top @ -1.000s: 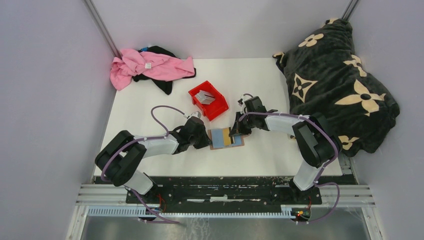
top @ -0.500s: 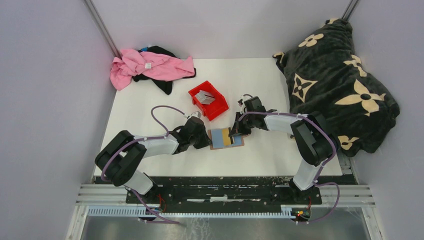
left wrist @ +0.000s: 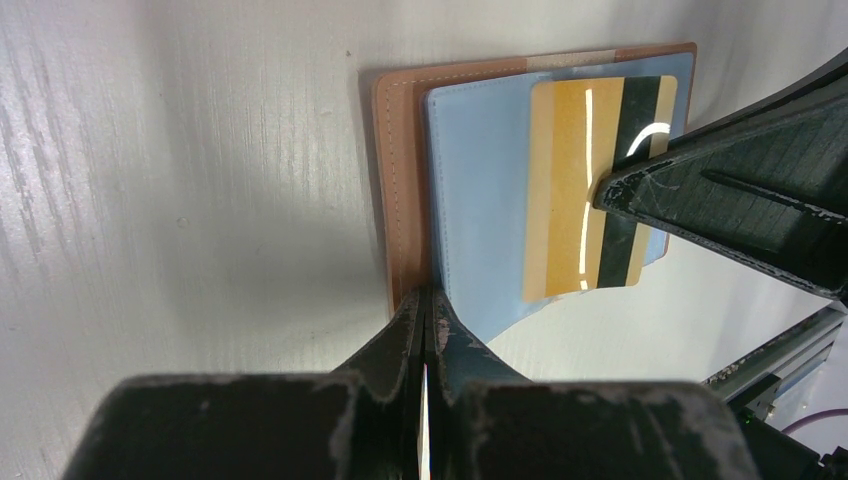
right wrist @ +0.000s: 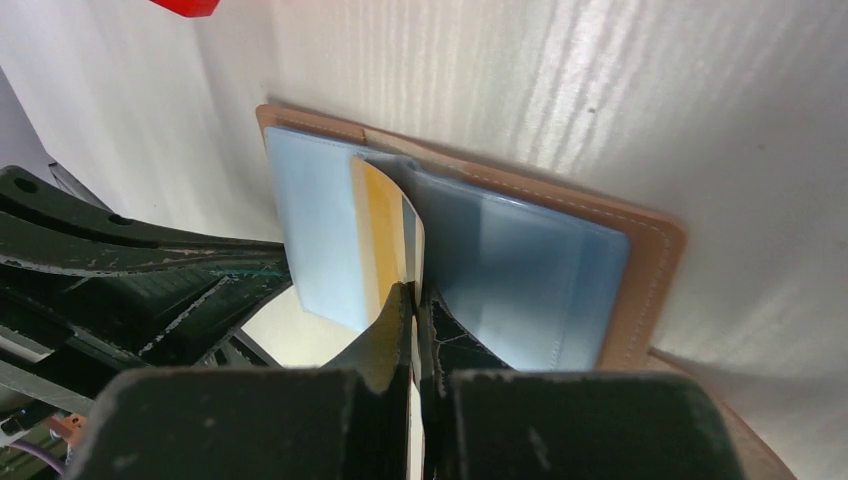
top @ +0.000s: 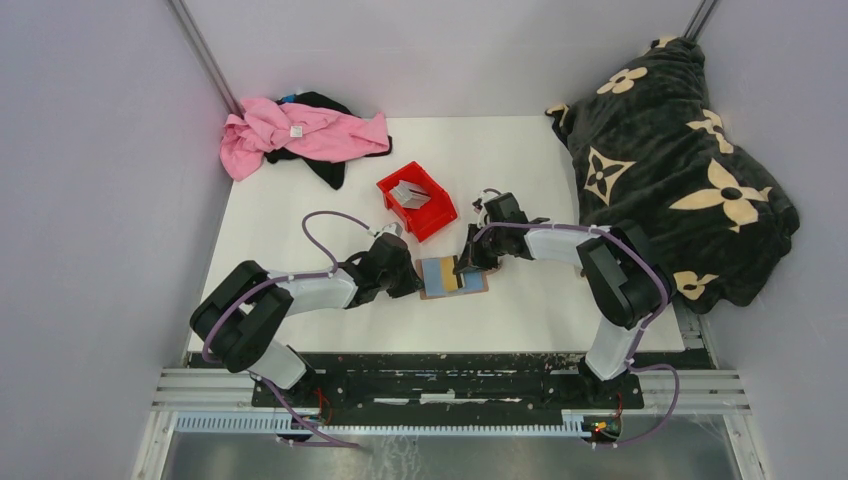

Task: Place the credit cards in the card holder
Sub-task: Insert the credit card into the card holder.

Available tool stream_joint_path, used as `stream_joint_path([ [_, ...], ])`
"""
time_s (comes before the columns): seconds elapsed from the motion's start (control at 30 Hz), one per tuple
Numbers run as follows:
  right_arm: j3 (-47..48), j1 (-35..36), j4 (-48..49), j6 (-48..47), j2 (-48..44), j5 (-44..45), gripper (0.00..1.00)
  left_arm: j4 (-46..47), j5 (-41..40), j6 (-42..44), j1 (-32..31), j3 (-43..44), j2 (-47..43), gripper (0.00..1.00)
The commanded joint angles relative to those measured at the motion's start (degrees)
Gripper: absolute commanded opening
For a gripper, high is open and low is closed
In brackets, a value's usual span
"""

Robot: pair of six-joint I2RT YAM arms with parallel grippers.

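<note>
The tan-brown card holder (top: 478,286) lies open on the table between the arms, its light blue inner pockets facing up. My left gripper (top: 413,281) is shut on its left edge, where the blue lining meets the leather (left wrist: 405,180). My right gripper (top: 468,262) is shut on a gold-yellow credit card (right wrist: 383,225) with a dark stripe. The card (left wrist: 570,190) lies on top of a blue pocket of the holder (right wrist: 650,270). More grey credit cards (top: 408,192) sit in the red bin. Both gripper tips (left wrist: 427,300) (right wrist: 415,292) press flat together.
The red plastic bin (top: 435,215) stands just behind the holder. A pink and black cloth pile (top: 300,130) lies at the back left. A black flowered blanket (top: 670,150) covers the right side. The left gripper's body (right wrist: 150,270) shows in the right wrist view.
My right gripper has shifted slightly left over the holder with the gold card. The left gripper and the holder have stayed in place.
</note>
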Motion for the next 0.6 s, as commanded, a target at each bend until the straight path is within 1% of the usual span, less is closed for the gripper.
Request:
stream_joint_path([
  [0.0, 0.0, 2.2, -2.8, -1.1, 3.7, 4.9, 0.01, -9.7, -1.3, 4.3, -1.4, -3.4, 5.2, 0.03],
  [0.23, 0.5, 3.0, -3.2, -0.9, 4.1, 5.3, 0.01, -10.0, -1.3, 4.4, -1.4, -3.3, 5.1, 0.03],
  [0.33, 1.3, 3.6, -4.9, -1.9, 4.5, 6.0, 0.01, -9.9, -1.3, 4.4, -1.4, -3.2, 5.2, 0.03],
  [0.37, 1.8, 3.8, -5.8, -2.4, 4.7, 6.5, 0.04, -9.9, -1.3, 4.4, -1.4, -3.2, 5.3, 0.03],
  [0.47, 2.7, 4.4, -7.9, -3.3, 4.4, 7.9, 0.21, -9.9, -1.3, 4.4, -1.4, -3.1, 5.5, 0.03],
  [0.57, 3.1, 4.6, -9.7, -3.6, 3.4, 9.5, 0.35, -9.9, -1.3, 4.5, -1.4, -3.1, 5.6, 0.03],
])
